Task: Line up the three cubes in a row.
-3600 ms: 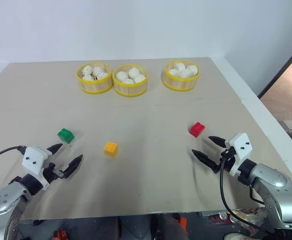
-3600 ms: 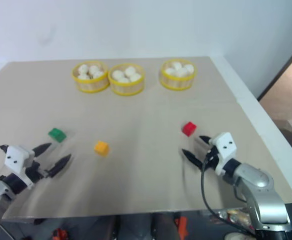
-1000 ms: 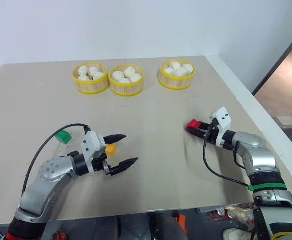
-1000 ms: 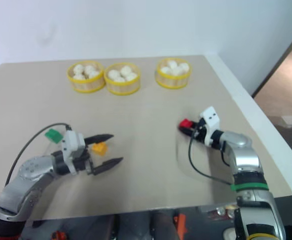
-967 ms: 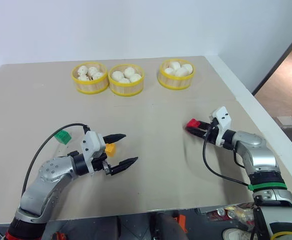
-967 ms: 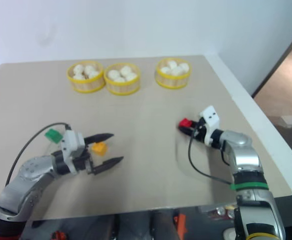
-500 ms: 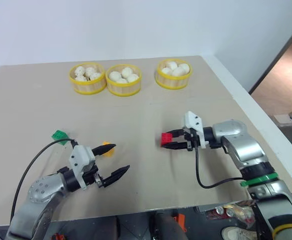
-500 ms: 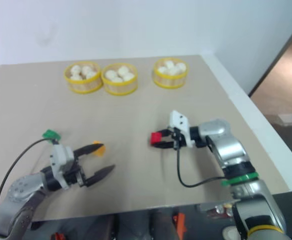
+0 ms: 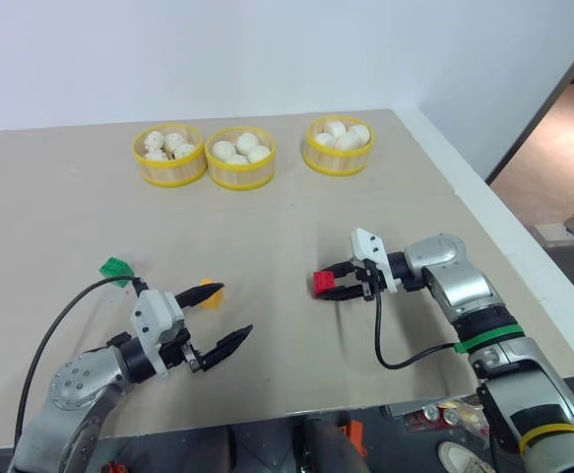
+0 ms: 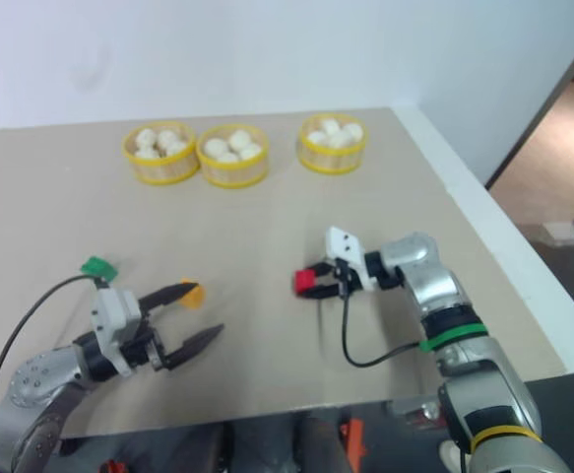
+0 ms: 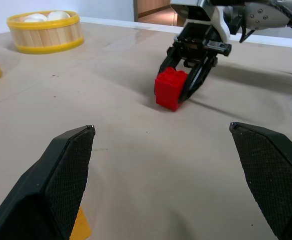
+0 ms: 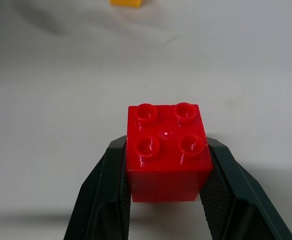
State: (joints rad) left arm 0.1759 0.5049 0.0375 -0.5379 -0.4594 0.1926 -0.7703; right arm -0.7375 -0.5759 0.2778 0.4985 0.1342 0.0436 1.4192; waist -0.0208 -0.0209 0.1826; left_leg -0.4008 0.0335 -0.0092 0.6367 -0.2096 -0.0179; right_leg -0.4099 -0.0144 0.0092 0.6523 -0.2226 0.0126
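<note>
You are looking down over a wide beige bench (image 9: 296, 222). Your right gripper (image 9: 328, 282) reaches in from the right toward the middle of the bench, its jaws closed on the red cube (image 9: 323, 281). In the right wrist view the cube sits studs up, pinched on two opposite sides by the black fingers (image 12: 105, 192). In the left wrist view the cube's lower edge looks to be at the bench surface, though you cannot tell for certain whether it touches.

Your left gripper (image 9: 224, 318) hovers near the front left of the bench, its jaws spread wide and holding nothing. The yellow-orange cube (image 9: 211, 292) lies on the bench just beside the far fingertip (image 9: 215, 293), partly hidden by it; whether they touch you cannot tell. The green cube (image 9: 116, 268) lies farther left and a little farther back, apart from the gripper.

The red cube is well to the right of the yellow-orange one, roughly level with it across the bench.

Along the far edge stand three round yellow-rimmed baskets (image 9: 234, 175) of white buns (image 9: 237, 151): two side by side, the third apart to the right.
</note>
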